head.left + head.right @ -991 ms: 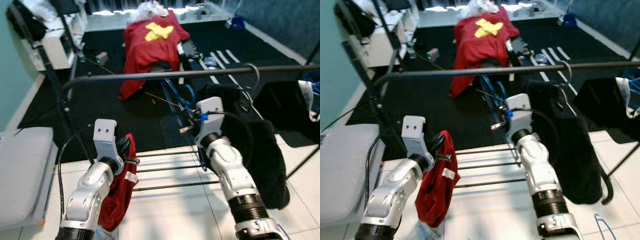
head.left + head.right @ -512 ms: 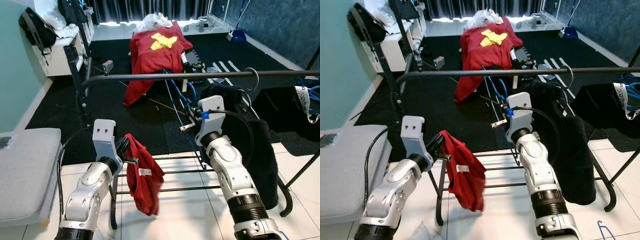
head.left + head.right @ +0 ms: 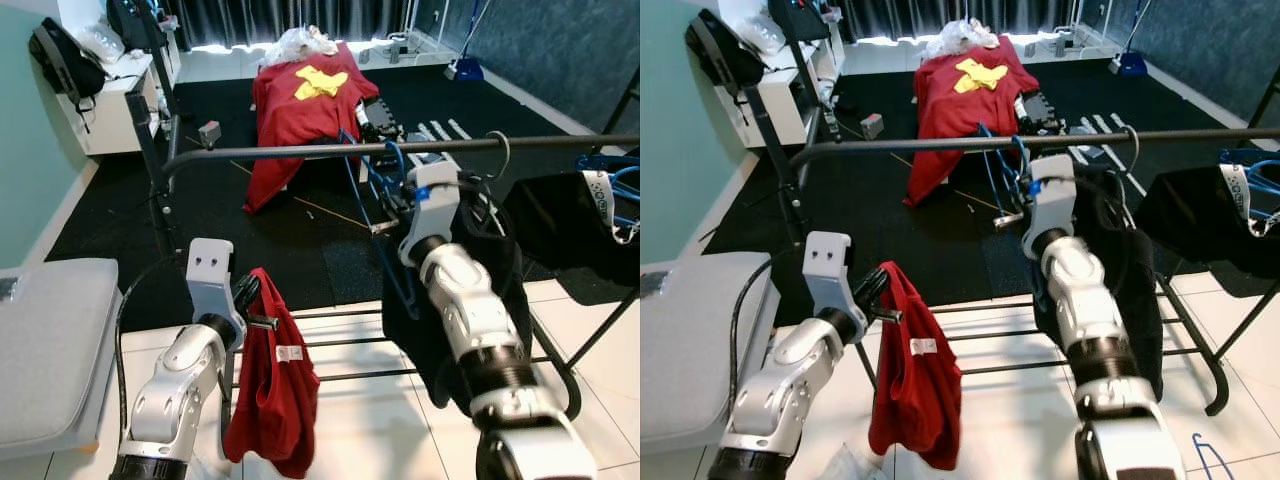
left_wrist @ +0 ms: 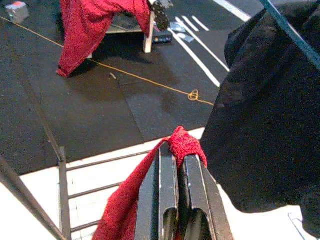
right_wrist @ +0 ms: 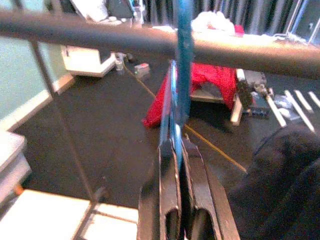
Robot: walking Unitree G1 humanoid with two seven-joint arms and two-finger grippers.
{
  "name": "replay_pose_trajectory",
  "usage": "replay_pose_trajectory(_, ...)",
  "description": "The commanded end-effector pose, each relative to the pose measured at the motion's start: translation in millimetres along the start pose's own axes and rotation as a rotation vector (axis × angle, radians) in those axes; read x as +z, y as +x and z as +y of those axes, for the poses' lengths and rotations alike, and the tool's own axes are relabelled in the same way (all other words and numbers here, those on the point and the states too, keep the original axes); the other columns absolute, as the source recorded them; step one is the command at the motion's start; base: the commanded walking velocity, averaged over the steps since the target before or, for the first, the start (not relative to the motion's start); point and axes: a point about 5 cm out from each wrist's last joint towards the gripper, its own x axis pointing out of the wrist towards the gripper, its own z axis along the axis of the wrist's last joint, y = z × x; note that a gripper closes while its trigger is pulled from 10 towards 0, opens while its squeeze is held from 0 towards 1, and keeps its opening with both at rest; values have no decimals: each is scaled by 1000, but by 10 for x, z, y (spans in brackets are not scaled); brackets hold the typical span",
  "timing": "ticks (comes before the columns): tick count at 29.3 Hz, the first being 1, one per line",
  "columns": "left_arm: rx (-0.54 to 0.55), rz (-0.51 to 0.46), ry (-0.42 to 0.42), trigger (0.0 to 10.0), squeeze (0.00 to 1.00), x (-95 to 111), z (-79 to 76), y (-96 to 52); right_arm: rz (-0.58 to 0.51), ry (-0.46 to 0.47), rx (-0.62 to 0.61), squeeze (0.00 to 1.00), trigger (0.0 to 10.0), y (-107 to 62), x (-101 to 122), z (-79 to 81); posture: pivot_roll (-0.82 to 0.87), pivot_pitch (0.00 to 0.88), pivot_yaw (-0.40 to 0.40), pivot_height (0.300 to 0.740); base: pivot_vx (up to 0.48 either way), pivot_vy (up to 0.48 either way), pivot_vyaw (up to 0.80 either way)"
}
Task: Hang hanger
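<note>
Right claw [image 5: 176,150] pinches the blue hanger [image 5: 181,75] at the rail [image 5: 100,35]; left claw [image 4: 180,165] grips red cloth [image 3: 272,400].

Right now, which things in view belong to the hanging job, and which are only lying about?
Belonging to the job:
- blue plastic hanger, pinched in the right gripper
- black metal rail
- black garment draped on another hanger
- small red cloth, pinched in the left gripper

Lying about:
- red cloth with a yellow shape
- black backpack
- grey cushion
</note>
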Motion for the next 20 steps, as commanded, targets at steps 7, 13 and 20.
replay_pose_trajectory(7, 11, 5, 18, 10000, 0, 9, 49, -102, 18, 13, 16, 0, 10000, 98, 101, -37, 101, 105, 16, 740, 0, 0, 0)
replay_pose_trajectory(13, 8, 29, 30, 10000, 0, -25, 65, -193, 60, 44, 30, 0, 10000, 147, 145, -57, 113, 114, 12, 740, 0, 0, 0)
replay_pose_trajectory(20, -216, -49, 21, 10000, 0, 112, -149, -256, 96, 79, 29, 0, 10000, 153, 90, -79, 122, 123, 18, 740, 0, 0, 0)
